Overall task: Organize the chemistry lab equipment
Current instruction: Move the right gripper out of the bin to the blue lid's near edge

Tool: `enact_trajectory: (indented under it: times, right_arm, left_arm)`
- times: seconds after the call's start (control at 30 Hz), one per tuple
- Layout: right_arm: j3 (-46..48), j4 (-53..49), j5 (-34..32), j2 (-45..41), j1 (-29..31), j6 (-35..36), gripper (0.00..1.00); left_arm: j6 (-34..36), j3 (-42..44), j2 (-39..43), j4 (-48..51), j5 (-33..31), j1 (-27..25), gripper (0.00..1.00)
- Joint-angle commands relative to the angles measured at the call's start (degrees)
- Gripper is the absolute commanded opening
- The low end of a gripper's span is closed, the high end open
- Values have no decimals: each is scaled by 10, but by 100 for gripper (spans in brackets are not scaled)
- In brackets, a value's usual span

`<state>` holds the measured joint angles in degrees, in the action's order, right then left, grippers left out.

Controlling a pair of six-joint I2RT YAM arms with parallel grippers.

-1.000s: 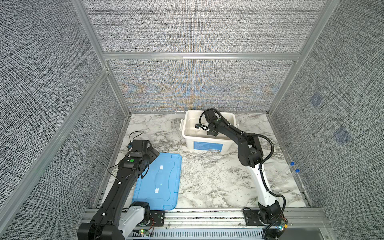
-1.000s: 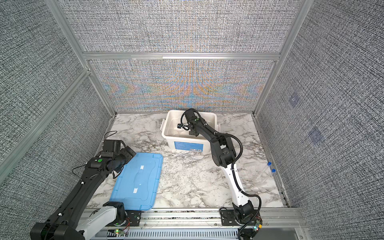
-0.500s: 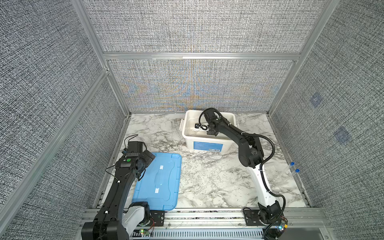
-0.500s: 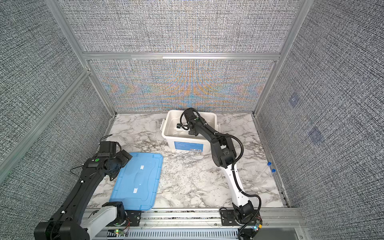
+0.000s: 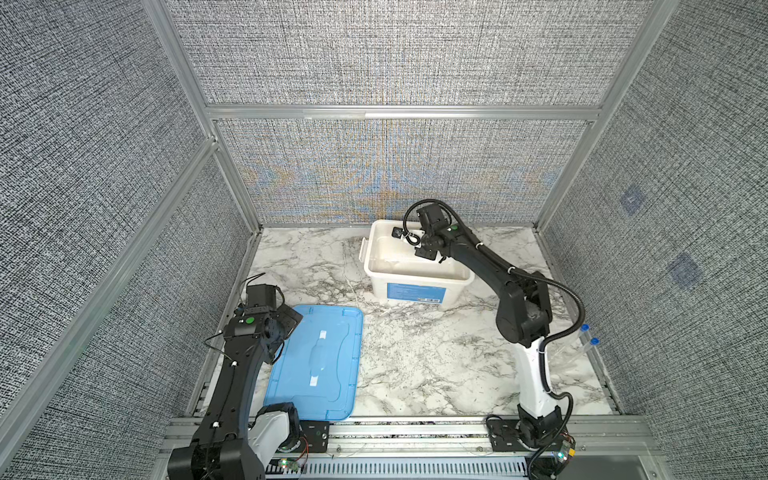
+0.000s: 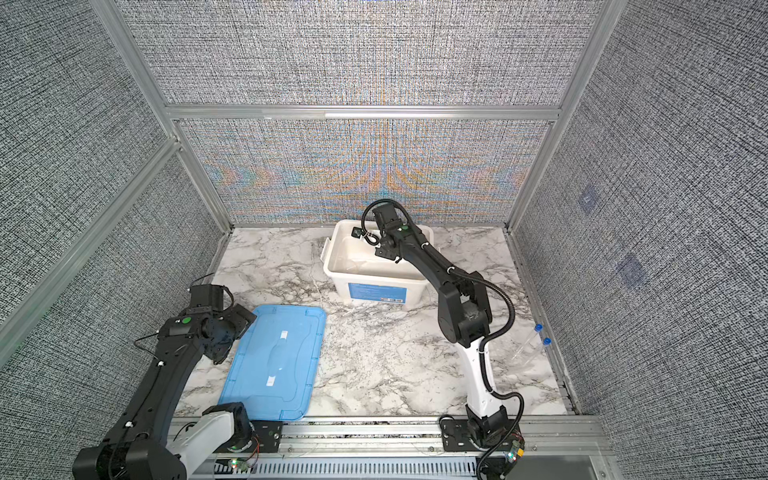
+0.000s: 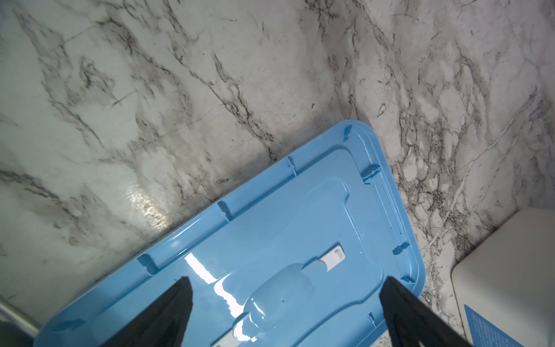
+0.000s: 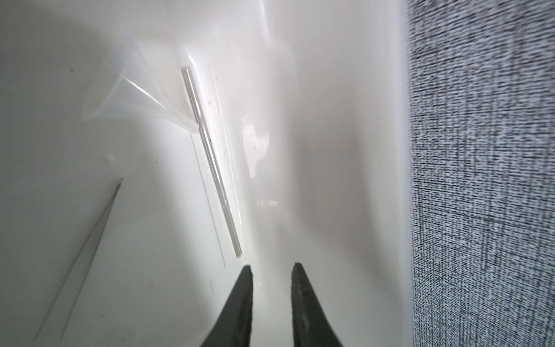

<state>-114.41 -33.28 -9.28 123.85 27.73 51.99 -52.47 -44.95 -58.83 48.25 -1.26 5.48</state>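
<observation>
Tubes are lying far right in a top view, well apart from the tub. Left gripper is hovering wide open over the lid. Right gripper, slightly parted and empty, is hanging near the rod; those round tubes could roll when pinched.

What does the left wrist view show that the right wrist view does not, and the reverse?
Left wrist only: the blue lid on the marble table, with the left tool wide open above it. Right wrist only: a glass rod and a clear funnel, the right tool slightly open and empty, the grey wall. Both: the white tub, its outside corner in the left wrist view, its inside in the right.
</observation>
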Motion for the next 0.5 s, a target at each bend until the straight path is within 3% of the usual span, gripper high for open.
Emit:
enact_trajectory:
  times: [0.0, 0.23, 0.47]
  right_arm:
    - [13, -7, 48, -31, 1, -51, 23]
    - [34, -53, 102, -109, 10, -103, 25]
    - [86, -96, 174, -192, 55, -86, 30]
  left_arm:
    - [19, -19, -20, 37, -28, 15, 99]
    - [34, -30, -58, 44, -20, 26, 99]
    - [51, -36, -106, 48, 2, 55, 99]
